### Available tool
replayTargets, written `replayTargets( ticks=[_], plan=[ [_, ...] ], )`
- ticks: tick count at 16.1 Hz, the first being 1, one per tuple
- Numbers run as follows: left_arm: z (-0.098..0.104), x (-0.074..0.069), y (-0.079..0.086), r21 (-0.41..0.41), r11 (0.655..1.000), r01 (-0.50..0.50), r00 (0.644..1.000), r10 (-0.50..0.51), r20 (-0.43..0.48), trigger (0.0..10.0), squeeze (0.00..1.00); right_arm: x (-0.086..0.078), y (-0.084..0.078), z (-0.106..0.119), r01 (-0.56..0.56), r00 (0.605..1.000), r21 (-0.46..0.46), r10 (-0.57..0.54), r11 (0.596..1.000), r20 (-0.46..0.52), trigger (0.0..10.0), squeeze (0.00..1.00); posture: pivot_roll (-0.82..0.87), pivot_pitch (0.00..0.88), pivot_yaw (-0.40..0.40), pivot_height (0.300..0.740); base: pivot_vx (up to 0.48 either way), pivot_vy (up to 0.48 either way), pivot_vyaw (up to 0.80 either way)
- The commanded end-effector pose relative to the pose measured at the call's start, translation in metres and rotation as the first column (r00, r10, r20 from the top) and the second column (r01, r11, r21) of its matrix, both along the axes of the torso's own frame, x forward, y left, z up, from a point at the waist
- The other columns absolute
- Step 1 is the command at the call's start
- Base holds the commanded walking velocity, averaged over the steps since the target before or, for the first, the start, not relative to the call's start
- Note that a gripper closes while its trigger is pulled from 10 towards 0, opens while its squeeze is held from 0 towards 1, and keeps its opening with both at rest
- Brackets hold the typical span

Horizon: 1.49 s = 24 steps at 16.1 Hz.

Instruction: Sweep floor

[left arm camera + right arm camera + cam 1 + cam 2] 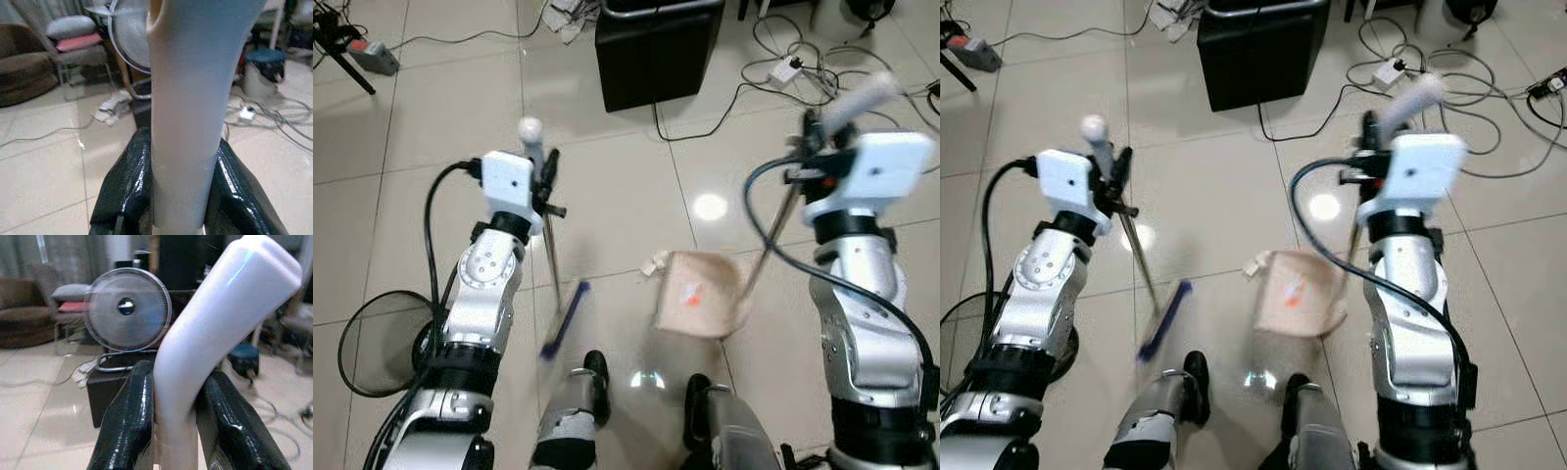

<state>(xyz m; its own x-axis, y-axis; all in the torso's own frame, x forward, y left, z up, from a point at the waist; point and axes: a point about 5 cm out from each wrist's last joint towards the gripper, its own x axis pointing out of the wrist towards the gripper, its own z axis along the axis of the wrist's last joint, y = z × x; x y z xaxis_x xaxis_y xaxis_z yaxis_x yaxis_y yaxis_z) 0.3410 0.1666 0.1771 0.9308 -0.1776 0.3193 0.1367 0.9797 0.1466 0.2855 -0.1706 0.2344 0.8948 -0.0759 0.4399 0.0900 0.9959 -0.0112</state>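
Left eye view: two end effectors, left (546, 168) clamping one broom (564, 318), right (813, 132) clamping one dustpan (700, 292).

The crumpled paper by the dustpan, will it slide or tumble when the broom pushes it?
The crumpled paper looks small and light, so it would probably skid easily on the glossy tile floor. Being crumpled, it may tumble or flick off the blue broom head rather than travel straight into the dustpan.
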Motion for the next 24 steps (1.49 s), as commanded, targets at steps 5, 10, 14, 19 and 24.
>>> replayTargets(
  ticks=[5, 10, 14, 19, 24],
  plan=[
    [-0.003, -0.013, 0.004, -0.027, 0.998, -0.057, 0.998, 0.057, 0.014, 10.0, 0.00, -0.006, -0.013, 0.004, 0.061, 0.998, 0.061, -0.062, 0.996, 0.003, 10.0, 0.00, 0.01, 0.245, 0.102, 0.740, 0.411, 0.000, -0.65],
    [-0.003, -0.014, 0.000, 0.006, 0.999, -0.038, 0.999, 0.038, 0.017, 10.0, 0.00, -0.003, -0.015, -0.012, 0.074, 0.996, 0.011, -0.073, 0.997, -0.046, 10.0, 0.00, 0.01, 0.238, 0.109, 0.740, 0.447, 0.000, -0.11],
    [-0.004, -0.015, -0.003, 0.018, 0.999, -0.030, 0.999, 0.030, 0.017, 10.0, 0.00, -0.002, -0.017, -0.022, 0.079, 0.994, -0.047, -0.082, 0.996, -0.076, 10.0, 0.00, 0.01, 0.233, 0.107, 0.740, 0.449, 0.000, 0.00],
    [-0.008, -0.016, -0.003, 0.026, 0.999, -0.027, 1.000, 0.027, 0.005, 10.0, 0.00, 0.003, -0.019, -0.027, 0.091, 0.993, -0.091, -0.098, 0.992, -0.069, 10.0, 0.00, 0.01, 0.236, 0.103, 0.740, 0.267, 0.000, 0.00],
    [-0.013, -0.015, 0.000, 0.047, 0.997, -0.060, 0.998, 0.059, 0.006, 10.0, 0.00, 0.019, -0.017, -0.019, 0.063, 0.998, -0.202, -0.063, 0.977, 0.007, 10.0, 0.00, 0.03, 0.278, 0.091, 0.740, 0.000, 0.000, 0.00]
  ],
)
